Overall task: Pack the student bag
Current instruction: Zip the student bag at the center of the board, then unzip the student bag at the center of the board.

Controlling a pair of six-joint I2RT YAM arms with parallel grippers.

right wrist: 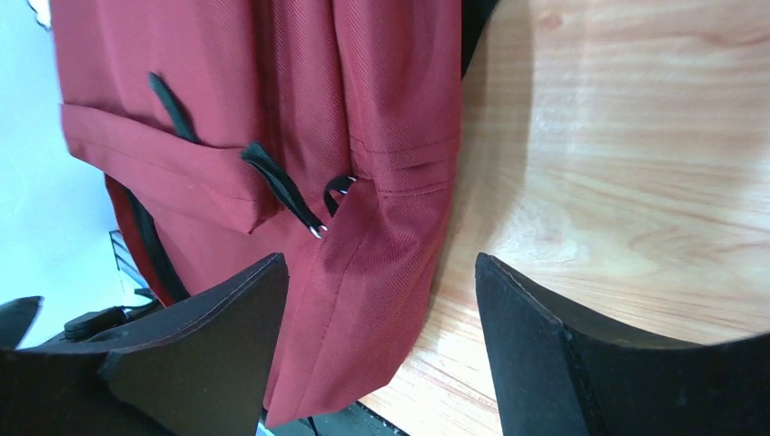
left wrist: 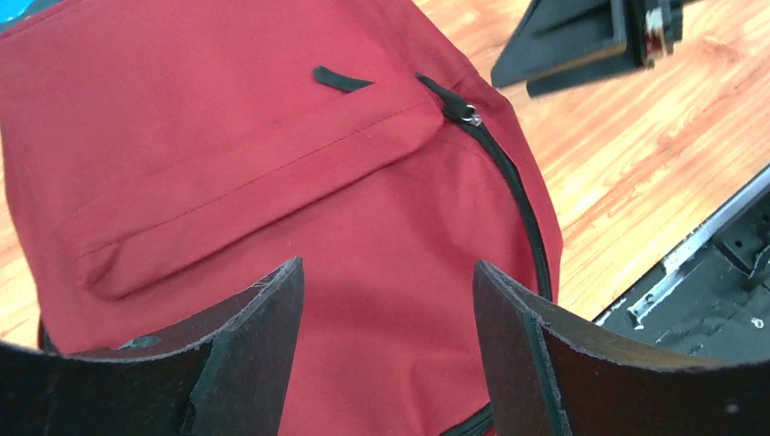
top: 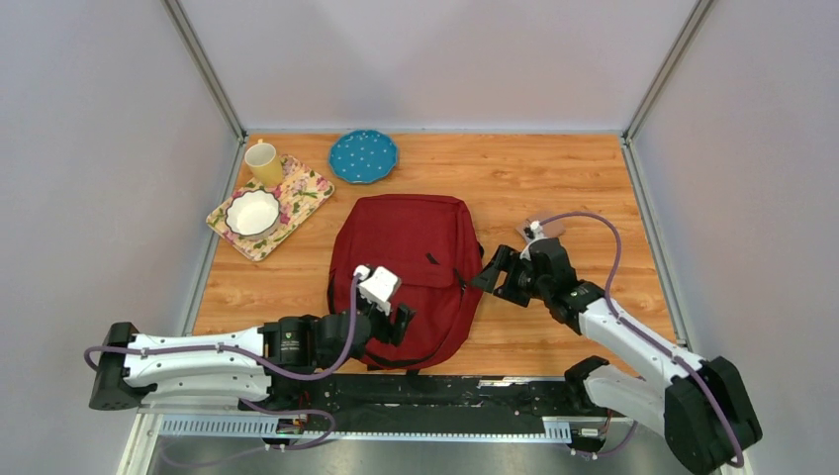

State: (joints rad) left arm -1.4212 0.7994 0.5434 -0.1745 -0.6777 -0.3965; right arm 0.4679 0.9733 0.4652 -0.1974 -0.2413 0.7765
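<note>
Seen from above, the student bag (top: 406,252) has its near left corner hidden under the left gripper (top: 394,323). At mid-right, a small brownish thing (top: 551,227) sits mostly behind the right arm, and too little of it shows to identify. In the left wrist view the bag runs off the top and left edges, and a blue sliver (left wrist: 16,7) in the upper left corner cannot be made out. In the right wrist view the top edge cuts the bag, and a dark blurred shape (right wrist: 18,316) at lower left is unclear.
</note>
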